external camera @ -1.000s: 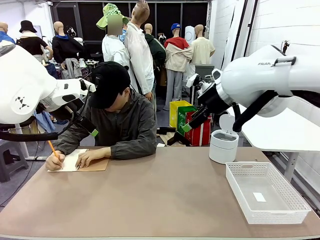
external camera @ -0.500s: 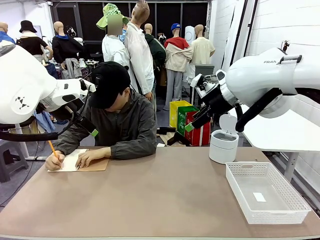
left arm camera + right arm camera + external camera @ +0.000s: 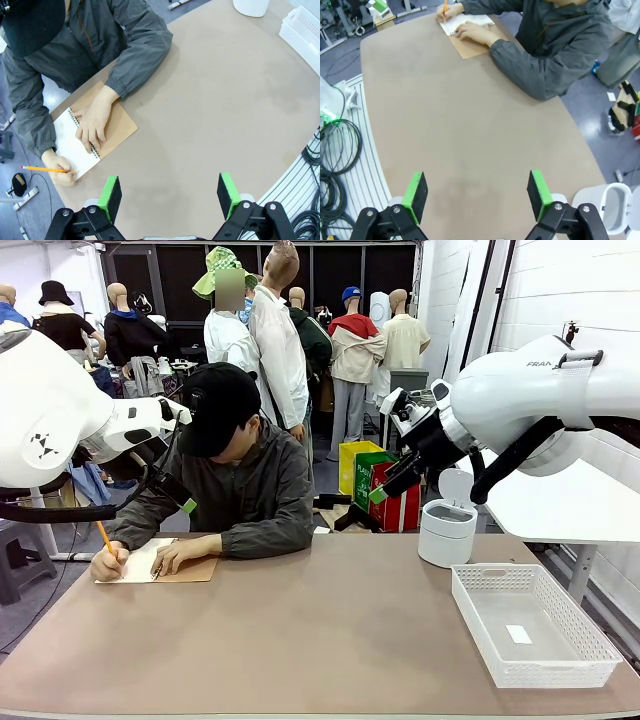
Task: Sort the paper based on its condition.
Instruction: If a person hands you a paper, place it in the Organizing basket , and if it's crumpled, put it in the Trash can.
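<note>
The paper is a white page lying on an open spiral notebook with a brown cover at the far left of the table. A person holds it down with one hand and writes on it with an orange pencil. The left wrist view looks down on the same page, and the right wrist view has it far off. My left gripper hangs open above that corner, its green pads wide apart. My right gripper is raised over the far right side, open and holding nothing.
A white mesh basket stands at the right front with a tiny white tag inside. Behind it sits a white round bin with its lid up. Bare brown table spreads across the middle. Cables hang by the near edge.
My right arm has shifted slightly to the right and then held still. The person keeps writing; the left arm has not moved.
</note>
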You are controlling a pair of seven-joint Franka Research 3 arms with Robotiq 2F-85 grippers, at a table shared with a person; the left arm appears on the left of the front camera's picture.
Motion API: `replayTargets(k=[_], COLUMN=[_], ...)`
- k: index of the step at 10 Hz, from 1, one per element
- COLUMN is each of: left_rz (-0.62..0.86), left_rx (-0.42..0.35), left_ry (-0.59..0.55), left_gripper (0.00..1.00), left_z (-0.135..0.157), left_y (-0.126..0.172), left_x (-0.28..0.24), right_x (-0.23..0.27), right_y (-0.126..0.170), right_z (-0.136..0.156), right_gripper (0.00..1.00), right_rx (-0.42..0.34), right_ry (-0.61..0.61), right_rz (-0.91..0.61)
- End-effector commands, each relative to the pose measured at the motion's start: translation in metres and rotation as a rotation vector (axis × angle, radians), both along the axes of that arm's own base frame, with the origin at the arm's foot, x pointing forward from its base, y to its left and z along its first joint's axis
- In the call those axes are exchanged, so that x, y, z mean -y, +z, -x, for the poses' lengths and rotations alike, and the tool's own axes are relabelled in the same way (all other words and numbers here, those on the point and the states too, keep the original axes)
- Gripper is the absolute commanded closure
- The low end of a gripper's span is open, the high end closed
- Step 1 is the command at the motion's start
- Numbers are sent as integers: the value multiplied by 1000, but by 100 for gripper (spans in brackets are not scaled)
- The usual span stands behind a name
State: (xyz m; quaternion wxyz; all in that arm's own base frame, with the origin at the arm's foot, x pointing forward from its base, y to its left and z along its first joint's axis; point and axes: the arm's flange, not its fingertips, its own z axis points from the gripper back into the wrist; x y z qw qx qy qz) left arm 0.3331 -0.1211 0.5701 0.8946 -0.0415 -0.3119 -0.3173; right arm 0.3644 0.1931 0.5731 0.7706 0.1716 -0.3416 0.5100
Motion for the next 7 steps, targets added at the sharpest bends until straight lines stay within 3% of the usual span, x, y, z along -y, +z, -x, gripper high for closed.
replayTargets(k=[1, 7], left_rz=[-1, -1], left_rx=[-1, -1], left_ry=[1, 1], left_gripper=[0, 0], left_z=[0, 0], left_y=[0, 0], left_x=[-1, -1], right_x=[0, 0], right_y=[1, 1], right_z=[0, 0], right_gripper=[0, 0], right_rx=[0, 0], right_ry=[-2, -2], right_rz=[2, 2])
